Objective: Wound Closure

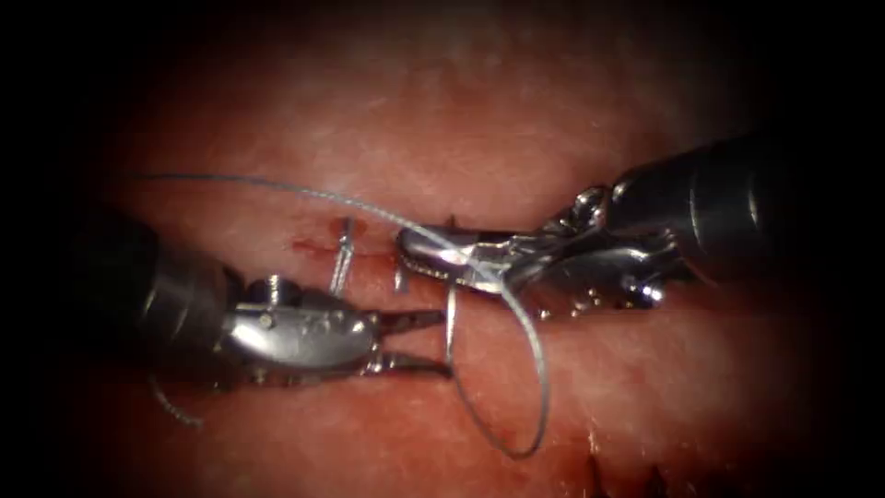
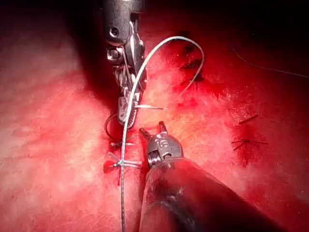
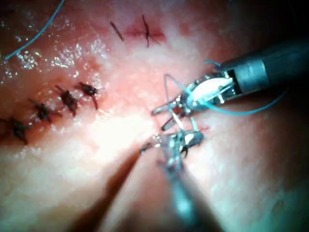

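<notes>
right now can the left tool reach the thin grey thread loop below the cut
Probably yes: the left tool has open, empty jaws pointing at the thread loop, with only bare tissue between; the right tool lies higher, at the cut.

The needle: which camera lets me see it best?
The endoscope view: the needle is held across the right tool's jaws, just ahead of the left tool, whose jaws are open. The left wrist view shows a dark curve; the right wrist view leaves it unclear.
</notes>
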Controlling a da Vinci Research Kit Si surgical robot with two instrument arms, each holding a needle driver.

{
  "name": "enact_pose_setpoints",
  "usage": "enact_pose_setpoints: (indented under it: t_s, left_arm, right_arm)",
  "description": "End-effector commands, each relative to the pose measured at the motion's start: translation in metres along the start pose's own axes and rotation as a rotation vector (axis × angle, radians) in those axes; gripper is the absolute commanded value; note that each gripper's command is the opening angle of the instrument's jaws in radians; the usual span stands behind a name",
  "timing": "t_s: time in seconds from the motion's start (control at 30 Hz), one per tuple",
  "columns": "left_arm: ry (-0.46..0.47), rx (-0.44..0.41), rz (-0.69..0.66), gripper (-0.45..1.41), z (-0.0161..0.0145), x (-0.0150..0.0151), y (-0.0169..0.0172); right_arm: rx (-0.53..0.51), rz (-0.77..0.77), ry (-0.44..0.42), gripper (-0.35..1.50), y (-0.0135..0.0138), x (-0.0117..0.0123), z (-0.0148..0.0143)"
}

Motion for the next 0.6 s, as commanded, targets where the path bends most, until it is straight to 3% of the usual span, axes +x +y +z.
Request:
enact_pose_setpoints:
  t_s: [0.03, 0.3, 0.6]
  left_arm:
    - [-0.003, -0.003, -0.001, 0.12, 0.0007, -0.0009, 0.0009]
    - [-0.012, -0.003, 0.0, 0.12, 0.0008, -0.0011, 0.0009]
    - [-0.018, -0.003, 0.001, 0.12, 0.0008, -0.0011, 0.0009]
  right_arm:
    - [0.0, 0.004, 0.002, -0.35, -0.0012, 0.001, 0.0005]
    - [0.009, -0.015, 0.006, -0.35, -0.0033, 0.0021, 0.0007]
    - [0.041, 0.039, -0.02, -0.35, -0.0059, 0.0013, 0.0005]
